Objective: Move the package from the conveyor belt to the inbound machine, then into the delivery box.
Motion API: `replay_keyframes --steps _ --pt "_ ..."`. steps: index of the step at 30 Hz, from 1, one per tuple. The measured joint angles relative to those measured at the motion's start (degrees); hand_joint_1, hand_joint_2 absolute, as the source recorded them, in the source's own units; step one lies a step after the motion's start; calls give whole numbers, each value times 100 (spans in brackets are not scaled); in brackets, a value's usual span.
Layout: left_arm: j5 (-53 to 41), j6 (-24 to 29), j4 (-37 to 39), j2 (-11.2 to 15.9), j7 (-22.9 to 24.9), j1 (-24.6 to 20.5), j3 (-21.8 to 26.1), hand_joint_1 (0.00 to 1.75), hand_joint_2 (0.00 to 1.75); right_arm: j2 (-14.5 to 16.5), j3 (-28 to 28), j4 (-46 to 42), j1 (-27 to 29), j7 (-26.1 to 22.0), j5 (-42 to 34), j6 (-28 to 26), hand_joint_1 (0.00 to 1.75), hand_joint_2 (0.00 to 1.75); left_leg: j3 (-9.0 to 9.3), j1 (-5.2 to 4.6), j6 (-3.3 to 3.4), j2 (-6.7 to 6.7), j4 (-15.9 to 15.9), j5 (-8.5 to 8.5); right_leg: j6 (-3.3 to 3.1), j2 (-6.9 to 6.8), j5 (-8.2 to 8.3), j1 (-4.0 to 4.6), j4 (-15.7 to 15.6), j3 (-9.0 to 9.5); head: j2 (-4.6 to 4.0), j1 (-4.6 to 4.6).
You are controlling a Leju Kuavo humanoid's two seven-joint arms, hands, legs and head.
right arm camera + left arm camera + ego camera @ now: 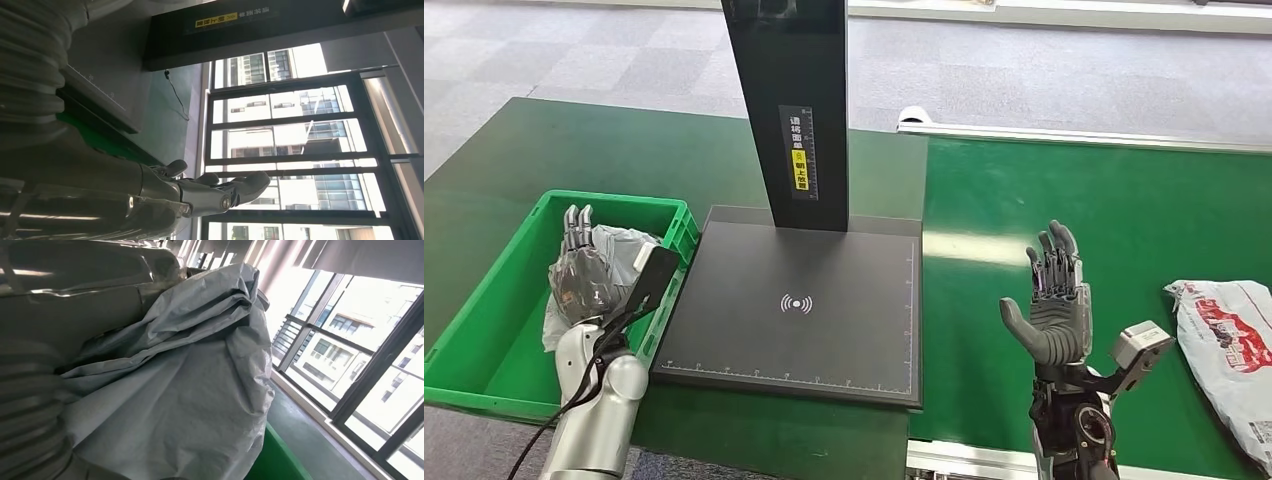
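A crumpled grey package (pixel 624 250) lies inside the green delivery box (pixel 484 330) at the left. My left hand (pixel 582 272) stands over the box with its fingers straight up, palm against the package; no finger curls around it. In the left wrist view the grey package (pixel 190 390) bulges right beside the hand. My right hand (pixel 1056 300) is raised above the green conveyor belt (pixel 1124 220), fingers spread and nothing in it; its fingers (pixel 220 192) also show in the right wrist view. A white package with red print (pixel 1232 345) lies on the belt to its right.
The black inbound machine's scan plate (pixel 794 300) sits between box and belt, bare, with its tall black post (pixel 789 100) at the back. The belt's metal rail (pixel 1084 135) runs along the far edge. Grey tiled floor lies beyond the table.
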Motion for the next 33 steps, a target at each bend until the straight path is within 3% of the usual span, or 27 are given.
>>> replay_keyframes --steps 13,17,19,20,23,25,28,31,33 --pt "-4 22 263 58 11 -59 -151 0 175 -1 -17 0 1 2 12 0 0 175 18 6 -5 1 -2 5 -2 1 0 6 2 14 0 -1" --pt "-232 618 202 58 -84 -29 -158 0 175 5 -23 -39 39 2 38 -8 0 175 16 8 -5 4 -2 5 -2 3 0 8 2 13 -1 -1" --pt "-413 886 -29 6 -478 33 -41 0 175 14 -28 -93 91 2 48 -20 0 175 12 10 -5 4 -2 5 -2 3 0 10 3 8 0 -1" --pt "-404 933 -215 -71 -891 61 104 0 175 20 -30 -118 115 2 50 -28 0 175 8 10 -5 3 -2 5 -2 2 0 10 3 5 0 -2" --pt "355 980 -898 -502 -2846 83 826 0 175 38 -32 -167 156 2 49 -58 0 175 -3 9 -5 -1 -1 5 -2 1 0 9 3 -1 0 0" --pt "1327 990 -1315 -721 -3659 126 1122 0 175 51 -31 -175 160 2 32 -87 0 175 -3 7 -5 4 -1 3 -1 3 0 7 3 -3 -1 1" --pt "2852 989 -2150 -784 -3692 365 882 0 175 57 -22 -175 163 -7 -19 -121 0 175 -8 7 -4 4 1 2 -1 3 0 7 1 -10 -1 1" --pt "3759 972 -3231 -727 -3666 744 -32 0 175 61 -7 -211 230 -13 -48 -138 0 175 -12 2 -1 -15 2 -1 10 -12 -10 1 -2 -7 1 0" --pt "4115 947 -3532 -631 -3662 926 -682 0 175 73 14 -280 311 -15 -46 -138 0 175 -12 -1 1 -28 2 -3 15 -23 -15 -2 -3 -2 0 3"
